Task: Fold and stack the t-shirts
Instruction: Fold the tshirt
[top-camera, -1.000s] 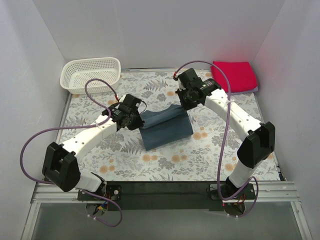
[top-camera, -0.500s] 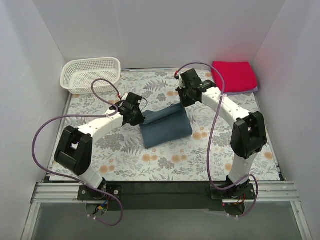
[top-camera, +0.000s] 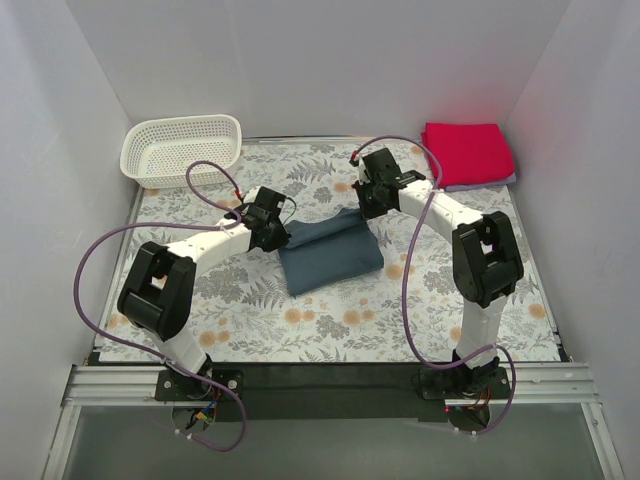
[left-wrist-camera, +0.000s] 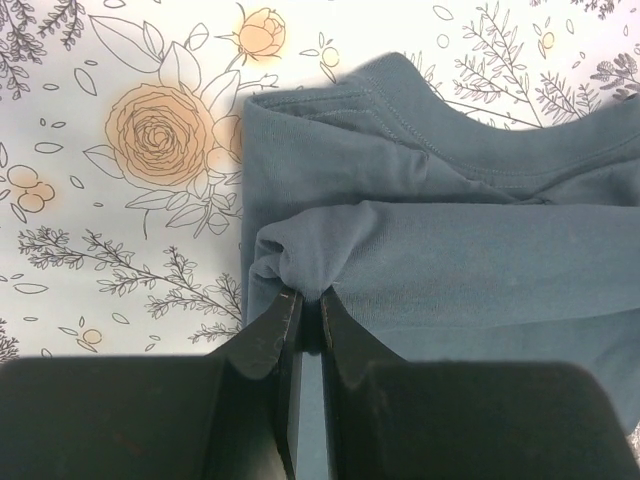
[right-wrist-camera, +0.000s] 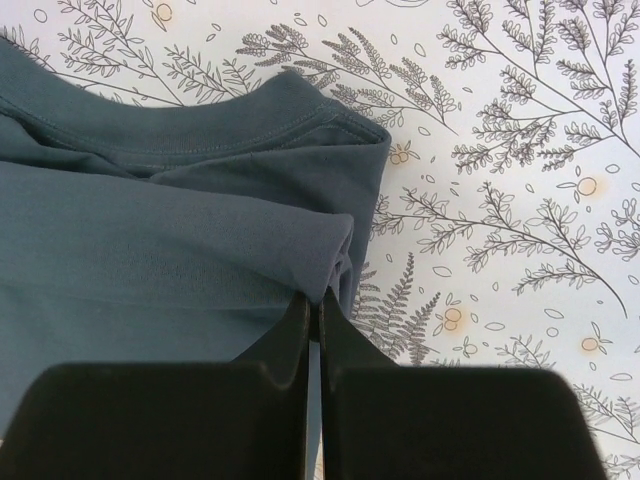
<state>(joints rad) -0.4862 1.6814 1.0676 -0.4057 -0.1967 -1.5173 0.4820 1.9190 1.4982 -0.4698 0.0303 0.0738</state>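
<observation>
The slate blue-grey t-shirt (top-camera: 330, 252) lies partly folded in the middle of the table, its collar edge toward the back. My left gripper (top-camera: 284, 237) is shut on a pinched fold at its left edge (left-wrist-camera: 300, 270). At the shirt's far right corner (right-wrist-camera: 335, 262) my right gripper (top-camera: 372, 211) is shut on the cloth. In both wrist views the held fold (left-wrist-camera: 450, 260) sits doubled over the lower layer (right-wrist-camera: 150, 250). A folded bright red t-shirt (top-camera: 468, 152) rests at the back right on a pale lavender one (top-camera: 480, 184), of which only an edge shows.
A white lattice basket (top-camera: 181, 149) stands at the back left corner. The table wears a floral-print cover (top-camera: 330, 320). White walls close in the left, back and right sides. Purple cables loop off both arms.
Both grippers have moved toward the back of the table with the blue-grey shirt's fold, drawing it further over the lower layer. Both arms have come down lower.
</observation>
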